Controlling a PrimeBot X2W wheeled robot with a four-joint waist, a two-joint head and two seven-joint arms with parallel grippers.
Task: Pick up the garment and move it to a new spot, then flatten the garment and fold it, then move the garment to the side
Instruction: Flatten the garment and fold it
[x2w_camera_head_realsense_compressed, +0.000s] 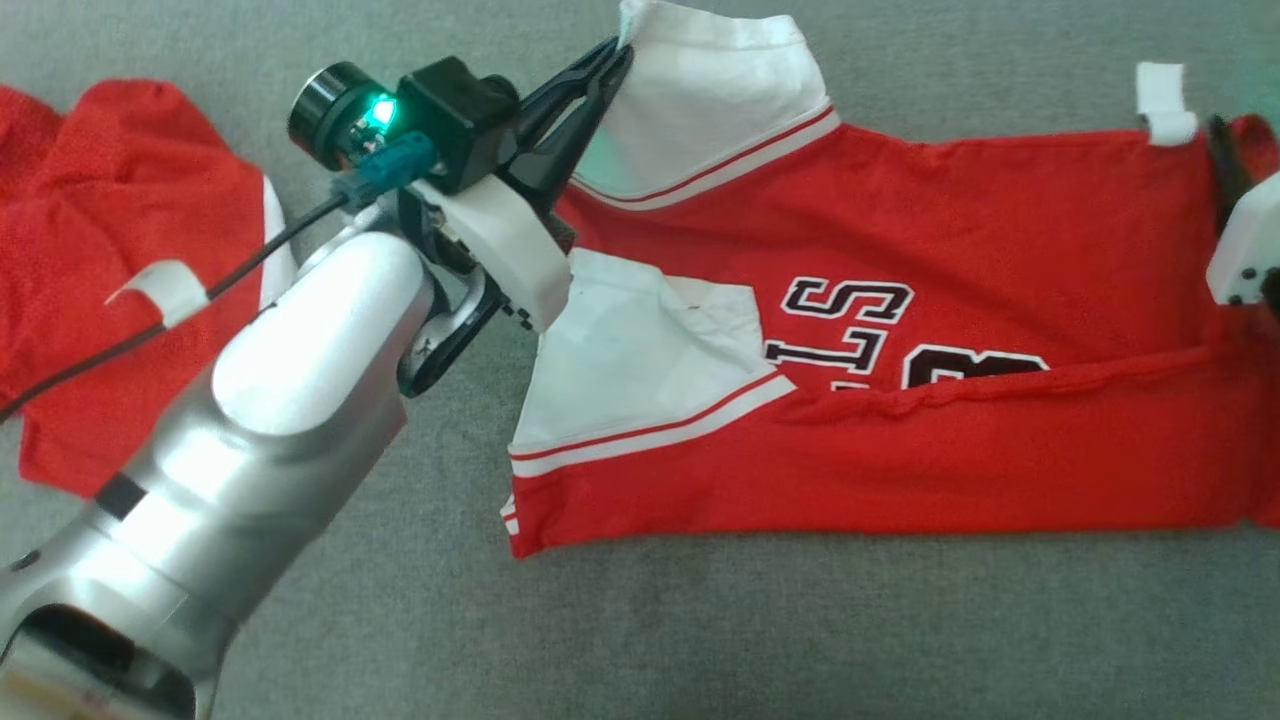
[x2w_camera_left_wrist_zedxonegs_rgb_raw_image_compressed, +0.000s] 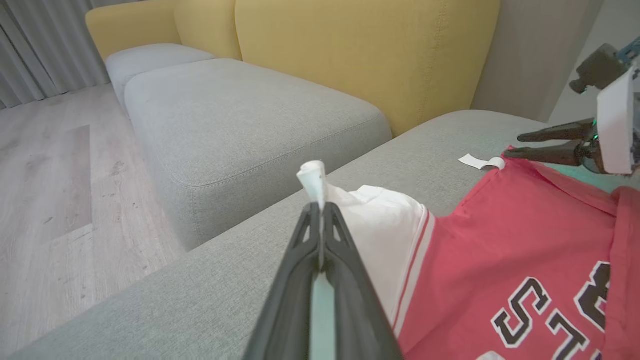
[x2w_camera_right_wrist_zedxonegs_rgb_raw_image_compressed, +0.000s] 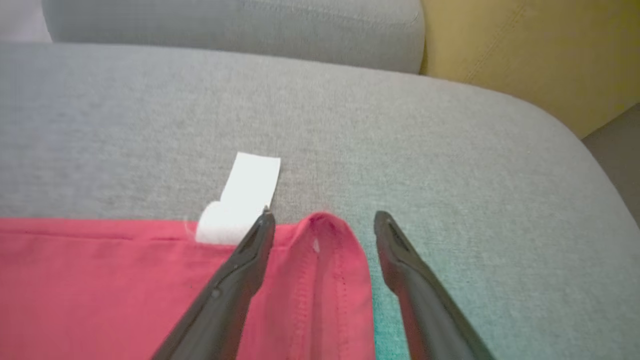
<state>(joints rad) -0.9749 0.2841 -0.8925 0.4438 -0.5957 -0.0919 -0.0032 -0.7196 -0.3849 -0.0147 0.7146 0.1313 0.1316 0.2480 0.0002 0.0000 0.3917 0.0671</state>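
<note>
one grey cushion (x2w_camera_head_realsense_compressed: 700, 640) lies under the whole jersey (x2w_camera_head_realsense_compressed: 1000, 470), which is red and partly folded, its near side turned in over part of its lettering. a second red garment (x2w_camera_head_realsense_compressed: 110, 250) sits off the jersey's sleeve end, apart from it. left gripper (x2w_camera_head_realsense_compressed: 622, 48) is clamped on the tip of the jersey's farther white sleeve (x2w_camera_left_wrist_zedxonegs_rgb_raw_image_compressed: 385, 220). right gripper (x2w_camera_right_wrist_zedxonegs_rgb_raw_image_compressed: 325, 216) stands wide, straddling a raised fold of the jersey's hem, beside a white tag (x2w_camera_right_wrist_zedxonegs_rgb_raw_image_compressed: 245, 195).

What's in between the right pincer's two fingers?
A raised fold of the red jersey, lying on the grey cushion. The right pincer is open around it, in the right wrist view.
</note>
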